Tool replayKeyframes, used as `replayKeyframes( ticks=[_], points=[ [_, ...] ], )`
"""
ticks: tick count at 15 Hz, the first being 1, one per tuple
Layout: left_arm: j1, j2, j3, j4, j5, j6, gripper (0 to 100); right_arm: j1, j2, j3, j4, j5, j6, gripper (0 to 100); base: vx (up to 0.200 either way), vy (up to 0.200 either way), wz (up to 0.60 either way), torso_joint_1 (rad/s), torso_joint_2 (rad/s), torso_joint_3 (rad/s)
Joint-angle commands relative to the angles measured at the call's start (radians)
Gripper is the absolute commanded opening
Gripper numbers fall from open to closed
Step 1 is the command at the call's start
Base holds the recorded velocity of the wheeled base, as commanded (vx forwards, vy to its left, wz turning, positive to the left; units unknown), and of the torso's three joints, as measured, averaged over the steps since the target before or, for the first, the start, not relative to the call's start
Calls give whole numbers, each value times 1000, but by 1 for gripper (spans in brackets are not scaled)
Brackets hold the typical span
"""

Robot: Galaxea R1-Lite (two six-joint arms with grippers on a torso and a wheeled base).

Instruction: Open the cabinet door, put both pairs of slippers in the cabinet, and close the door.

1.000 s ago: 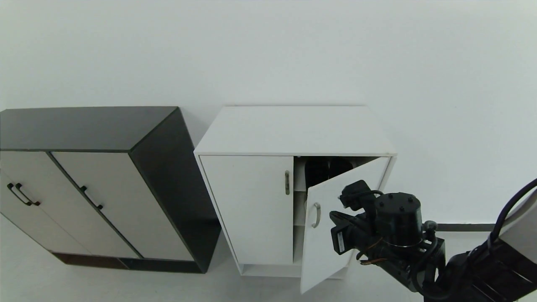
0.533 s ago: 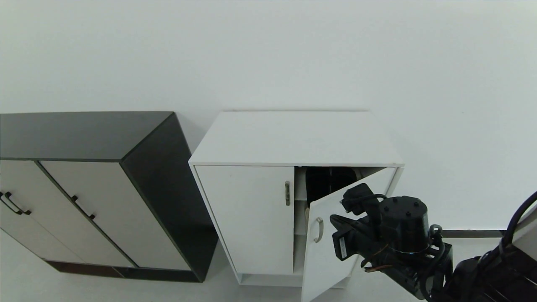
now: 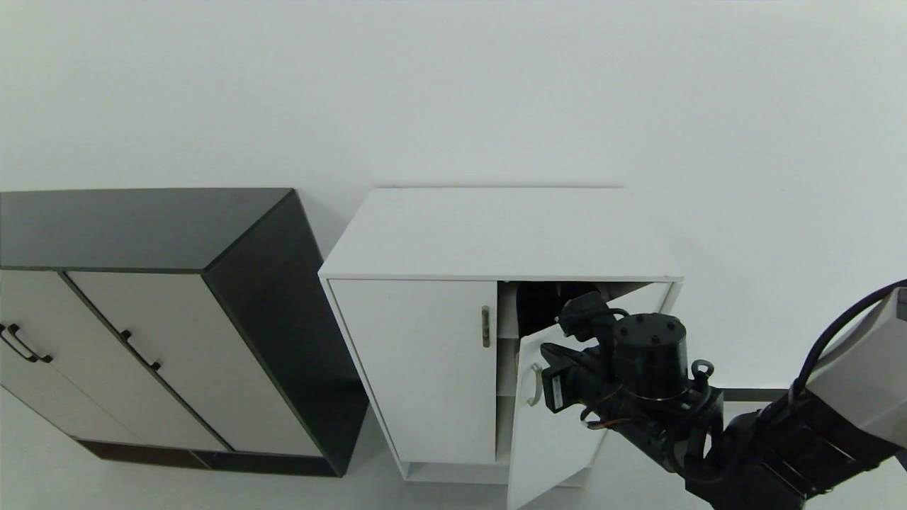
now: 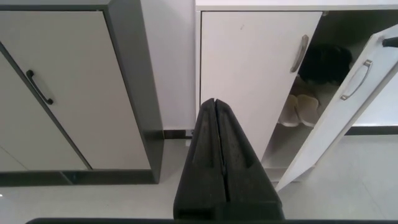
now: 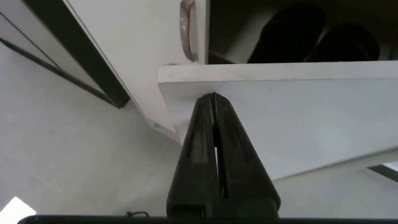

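The white cabinet point(image 3: 496, 234) stands against the wall, its left door point(image 3: 418, 368) shut and its right door point(image 3: 545, 446) partly ajar. My right gripper point(image 5: 214, 101) is shut, and its tip rests against the outer face of that door point(image 5: 311, 118), close to the handle point(image 3: 533, 384). Inside, black slippers point(image 4: 326, 62) lie on the upper shelf and beige slippers point(image 4: 300, 109) on the shelf below. My left gripper point(image 4: 216, 121) is shut on nothing and held low in front of the gap between the two cabinets.
A dark cabinet point(image 3: 142, 219) with three pale doors and black handles stands close to the left of the white one. A plain wall is behind both. Bare floor point(image 4: 348, 186) lies in front.
My right arm has pushed in toward the cabinet, and the right door has swung further shut, narrowing the gap. The head view shifted slightly early on.
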Motion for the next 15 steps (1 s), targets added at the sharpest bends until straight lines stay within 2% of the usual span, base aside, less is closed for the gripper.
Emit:
replayKeyframes(
  ticks=[1,9,15],
  points=[
    [0,1,0,0,0,0,0,-8,43,-37,0,-1,0,0,0,0,0,0,0,0],
    [0,1,0,0,0,0,0,-88,199,-256,2,-1,0,0,0,0,0,0,0,0],
    [0,1,0,0,2,2,0,-125,247,-325,3,-1,0,0,0,0,0,0,0,0]
  ],
)
